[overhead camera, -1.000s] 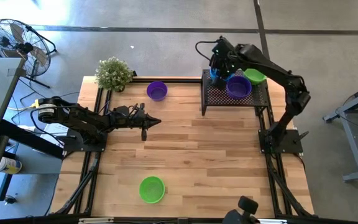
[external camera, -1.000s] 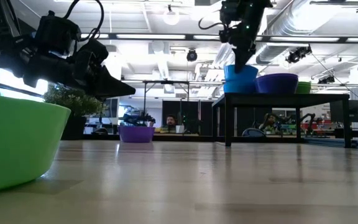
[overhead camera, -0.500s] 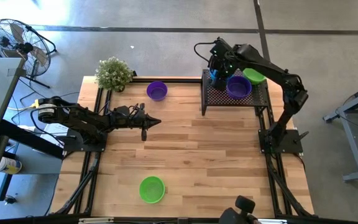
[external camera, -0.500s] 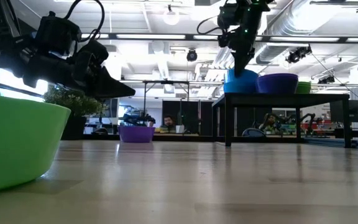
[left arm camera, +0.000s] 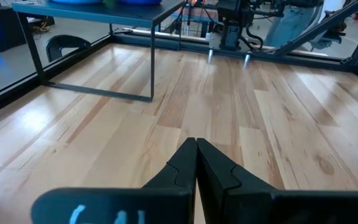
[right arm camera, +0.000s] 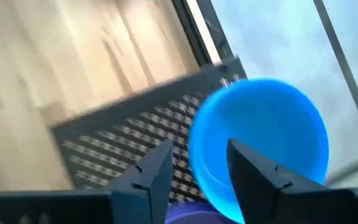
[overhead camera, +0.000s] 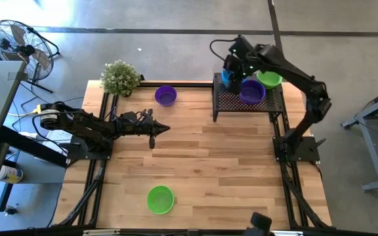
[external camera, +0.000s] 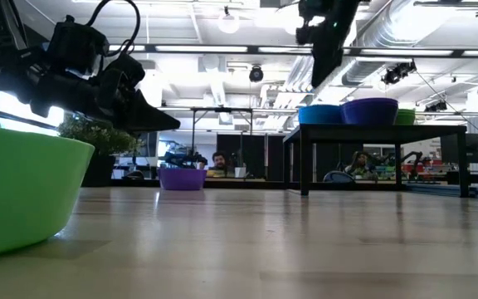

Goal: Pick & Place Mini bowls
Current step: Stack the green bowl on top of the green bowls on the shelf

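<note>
Mini bowls (overhead camera: 165,96) on wood table (overhead camera: 228,164) – right pincer (right arm camera: 194,165) apart, left pincer (left arm camera: 196,151) together, fan (overhead camera: 15,40) beyond

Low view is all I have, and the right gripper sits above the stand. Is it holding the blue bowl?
Observer: No. In the right wrist view the right gripper is open, and the blue bowl sits free on the stand.
Operator: How many bowls are on the stand?
Observer: Three from above: blue, a purple bowl and a green bowl.
Operator: And the left gripper?
Observer: The left gripper is shut and empty, above bare table.
</note>
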You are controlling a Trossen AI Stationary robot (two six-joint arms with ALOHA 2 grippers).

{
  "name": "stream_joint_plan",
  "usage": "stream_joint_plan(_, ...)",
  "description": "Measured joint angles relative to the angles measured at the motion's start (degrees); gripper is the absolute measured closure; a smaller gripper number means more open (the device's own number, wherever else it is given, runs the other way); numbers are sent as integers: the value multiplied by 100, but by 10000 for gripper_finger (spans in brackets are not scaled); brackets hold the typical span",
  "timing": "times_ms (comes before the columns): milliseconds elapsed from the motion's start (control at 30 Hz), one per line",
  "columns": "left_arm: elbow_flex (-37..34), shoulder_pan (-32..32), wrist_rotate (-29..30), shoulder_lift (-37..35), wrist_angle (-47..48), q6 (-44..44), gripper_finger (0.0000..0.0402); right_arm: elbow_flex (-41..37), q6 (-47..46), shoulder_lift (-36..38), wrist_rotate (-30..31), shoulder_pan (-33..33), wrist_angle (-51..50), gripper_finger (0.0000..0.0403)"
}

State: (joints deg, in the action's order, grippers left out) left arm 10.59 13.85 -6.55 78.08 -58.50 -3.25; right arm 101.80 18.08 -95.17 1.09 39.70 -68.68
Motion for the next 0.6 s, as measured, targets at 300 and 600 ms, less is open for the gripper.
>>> stream_joint_plan(300, 0, 2, 2, 0, 23, 42, 401, -1999, 31, 1475, -977, -717, 1588, 387)
stream_joint_plan(600, 54, 2, -536, 0, 148, -135, 401, -5201, -916, 3161, -969, -2223, 5539, 381)
